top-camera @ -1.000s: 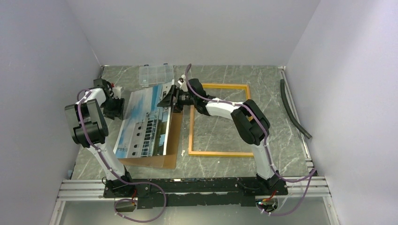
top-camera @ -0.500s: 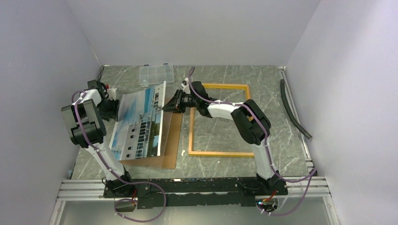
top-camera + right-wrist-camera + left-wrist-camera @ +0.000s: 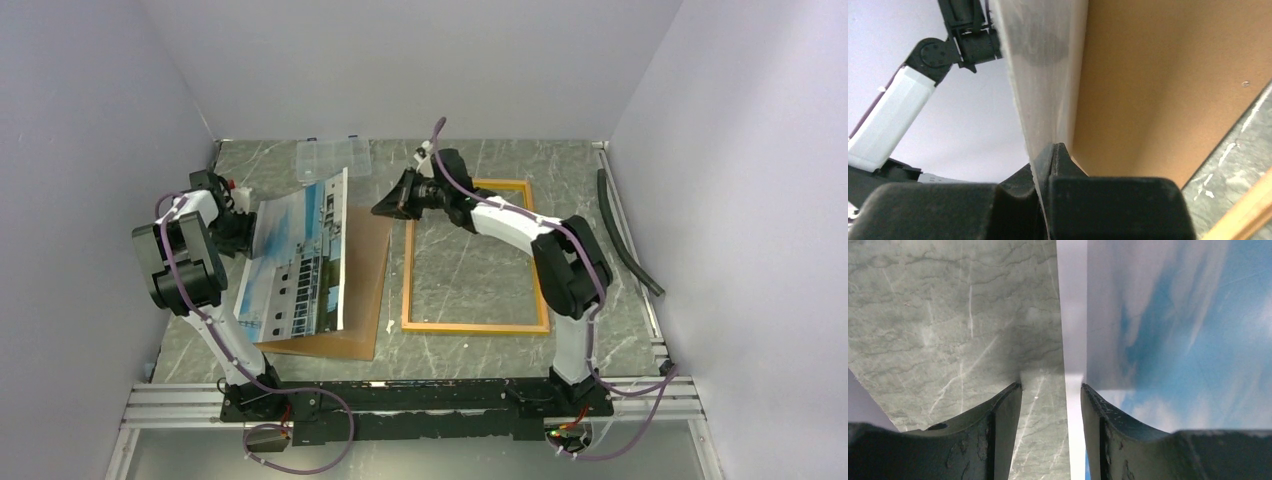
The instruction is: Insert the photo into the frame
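The photo (image 3: pixel 295 258), a building under blue sky, stands steeply tilted at the left, its lower edge on the brown board. Its sky part fills the right of the left wrist view (image 3: pixel 1173 315). My left gripper (image 3: pixel 242 224) is at its left edge. That gripper (image 3: pixel 1051 390) is open, the photo's white margin lying against one finger with a gap to the other. My right gripper (image 3: pixel 377 211) sits by the raised right edge. In its wrist view a clear film narrows into the shut right gripper (image 3: pixel 1050 147). The yellow-orange frame (image 3: pixel 406 285) lies flat in the middle.
A brown backing board (image 3: pixel 366 275) lies under and right of the photo, and fills the upper right of the right wrist view (image 3: pixel 1173 75). A clear compartment box (image 3: pixel 333 157) sits at the back. A black hose (image 3: pixel 625 235) runs along the right wall. The frame's corner (image 3: pixel 1248 217) shows low right.
My right gripper has shut and its arm has swung back and to the right. The photo has tipped more upright, toward the left. The left gripper has barely moved.
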